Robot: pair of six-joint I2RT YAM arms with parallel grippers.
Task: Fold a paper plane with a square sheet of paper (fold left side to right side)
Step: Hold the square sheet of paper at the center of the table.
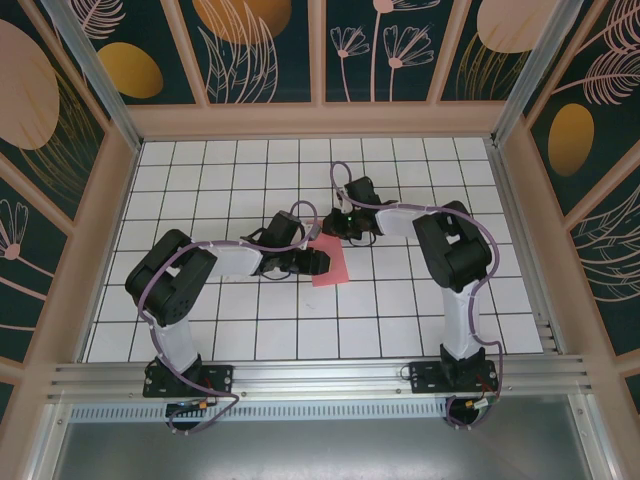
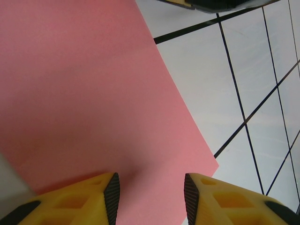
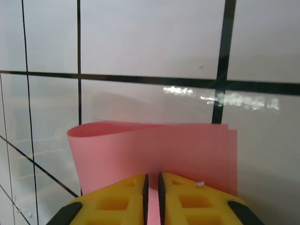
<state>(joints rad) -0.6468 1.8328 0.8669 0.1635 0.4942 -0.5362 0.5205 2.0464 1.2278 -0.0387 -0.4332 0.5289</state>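
Note:
The square sheet of paper is salmon pink and lies on the white grid table near the middle, folded over on itself. In the right wrist view the paper shows a rounded loop at its left and two nearly matched edges at its right. My right gripper stands over the paper's far edge, jaws almost together with only a thin slit between them. My left gripper is open, its yellow fingers spread over the flat pink sheet near its corner, nothing between them. From above, the left gripper is at the paper's left side and the right gripper at its far end.
The white tiled table with black grid lines is walled by a wooden frame at the back and sides. An aluminium rail carries both arm bases along the near edge. A dark part of the right arm shows in the left wrist view.

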